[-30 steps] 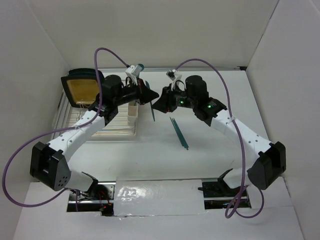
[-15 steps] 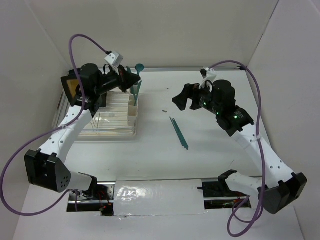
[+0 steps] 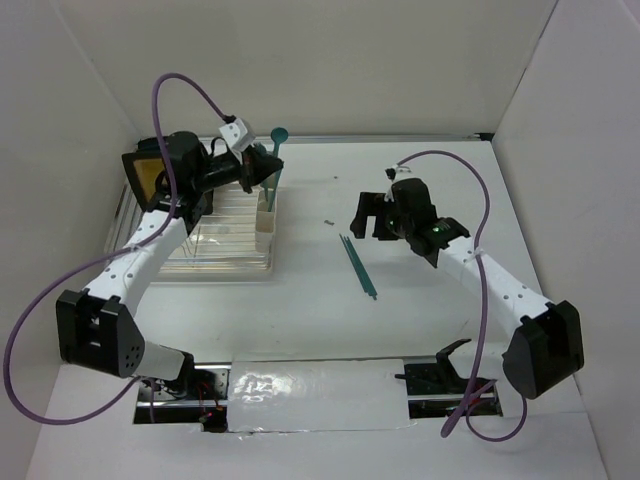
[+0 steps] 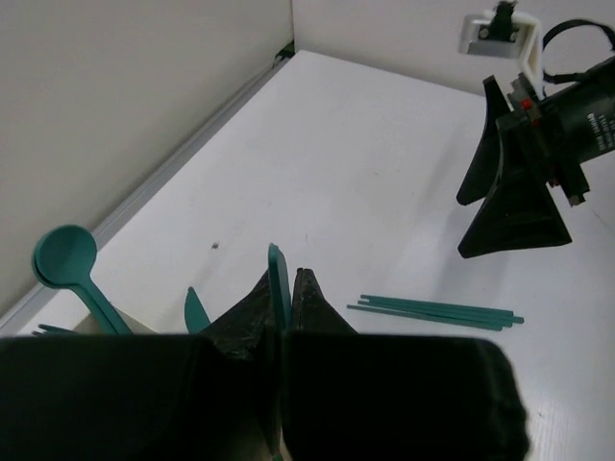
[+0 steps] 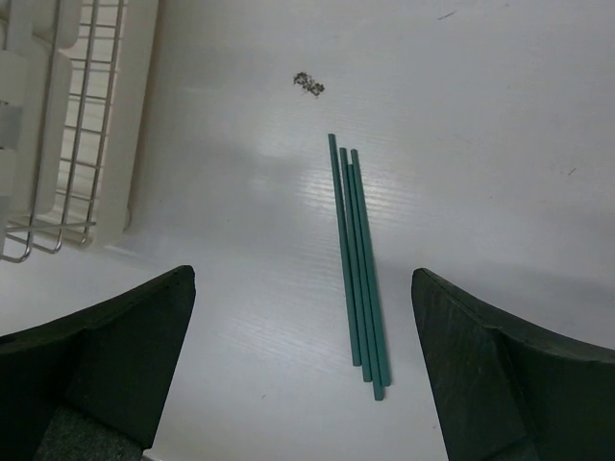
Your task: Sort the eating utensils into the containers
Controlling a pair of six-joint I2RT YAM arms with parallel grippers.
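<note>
Teal plastic on every utensil. Cream containers sit on the right edge of the dish rack, with a spoon standing in one cup. The left gripper is above their far end, jaws pinched tight on a flat teal utensil; its kind is unclear, as only the tip shows.

Right of the containers, on the table, four slim teal sticks lie bundled, long axis near-to-far and slightly slanted. The right gripper hovers over them, jaws spread wide and empty, straddling that axis. The right arm is clearly nearer.
</note>
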